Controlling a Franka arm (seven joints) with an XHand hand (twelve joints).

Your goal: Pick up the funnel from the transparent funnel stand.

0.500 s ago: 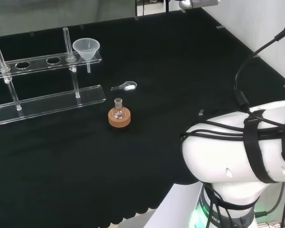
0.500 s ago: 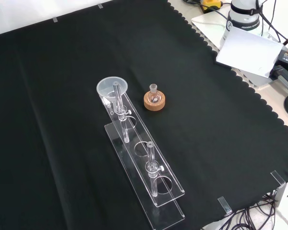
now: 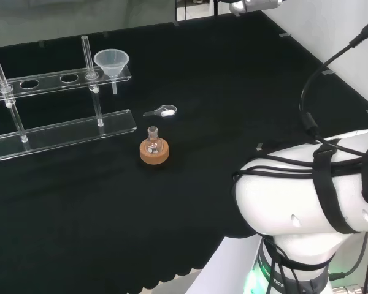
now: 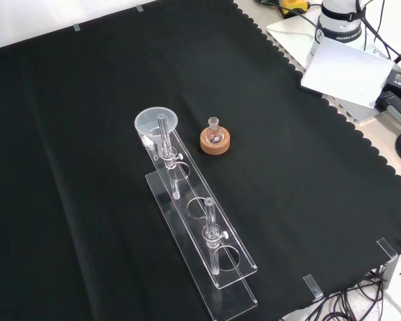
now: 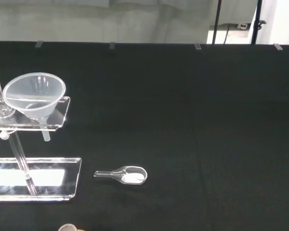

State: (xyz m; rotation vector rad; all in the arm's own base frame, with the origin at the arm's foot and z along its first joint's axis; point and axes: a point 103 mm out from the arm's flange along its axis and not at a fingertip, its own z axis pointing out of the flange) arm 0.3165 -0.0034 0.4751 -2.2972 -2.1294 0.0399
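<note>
A clear funnel sits in the end hole of the transparent funnel stand, at the stand's right end in the head view. In the front view the funnel is at the far end of the stand. The wrist view looks at the funnel from a distance, resting in the stand's upper shelf with its stem hanging below.
A small flask on a cork ring stands to the right of the stand, also in the front view. A clear scoop with white powder lies behind the flask, also in the wrist view. The arm's white link is at right.
</note>
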